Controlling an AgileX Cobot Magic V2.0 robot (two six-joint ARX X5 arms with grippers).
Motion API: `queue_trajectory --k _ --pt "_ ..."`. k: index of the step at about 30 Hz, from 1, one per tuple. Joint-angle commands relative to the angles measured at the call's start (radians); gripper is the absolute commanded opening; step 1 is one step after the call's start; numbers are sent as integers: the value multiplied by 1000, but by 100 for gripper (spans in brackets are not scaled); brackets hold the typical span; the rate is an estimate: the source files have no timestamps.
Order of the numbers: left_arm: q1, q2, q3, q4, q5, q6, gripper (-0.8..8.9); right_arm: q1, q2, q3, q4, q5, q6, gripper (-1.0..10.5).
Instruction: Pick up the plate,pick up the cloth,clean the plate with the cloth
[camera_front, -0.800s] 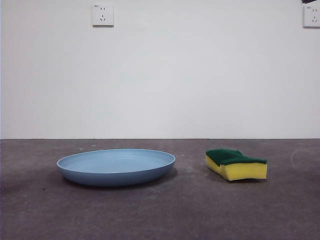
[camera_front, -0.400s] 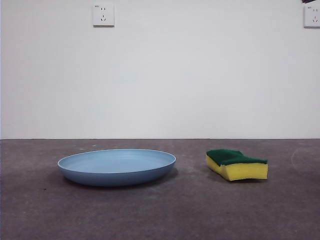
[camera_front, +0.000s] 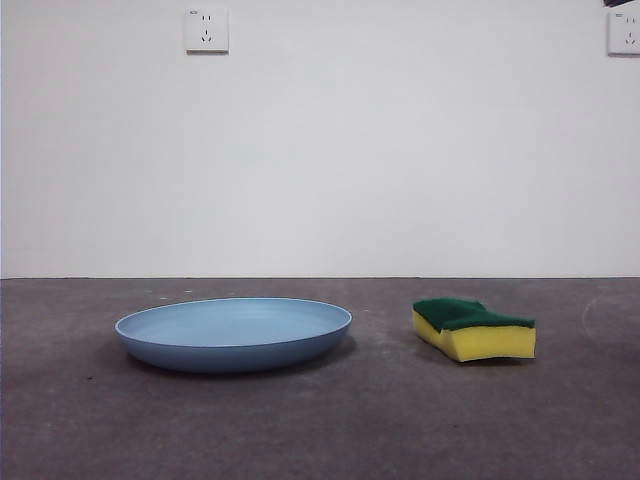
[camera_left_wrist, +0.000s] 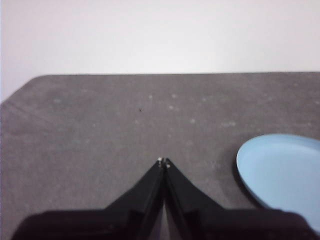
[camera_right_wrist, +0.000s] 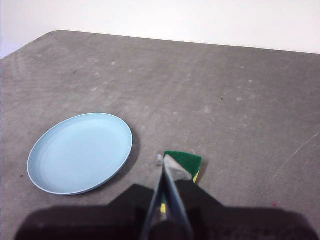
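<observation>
Left pincer (camera_left_wrist: 163, 162), pressed together, hovers beside the stiff, shallow plate (camera_left_wrist: 282, 172), best gripped by its rim; right pincer (camera_right_wrist: 163, 161), also pressed together, hangs short of the soft, squeezable sponge (camera_right_wrist: 184, 161).

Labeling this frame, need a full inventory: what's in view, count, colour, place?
plate: 1, light blue, flat on the table, beside the sponge, not touching it.
sponge: 1, yellow with a dark green top face, on the table, apart from the plate.
table: 1, dark grey, bears both.
wall sockets: 2, white, high on the white wall.
left pincer: 1, black, shut, above bare table next to the plate's rim.
right pincer: 1, black, shut, short of the sponge, holding nothing.
</observation>
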Motion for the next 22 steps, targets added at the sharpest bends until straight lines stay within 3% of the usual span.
queue_trajectory --k 1,22 --pt "4 -10 -39 27 1 -2 -3 1 -1 -4 6 3 10 2" --pt "3 -10 -118 42 -5 0 -3 1 -1 -4 5 3 10 2"
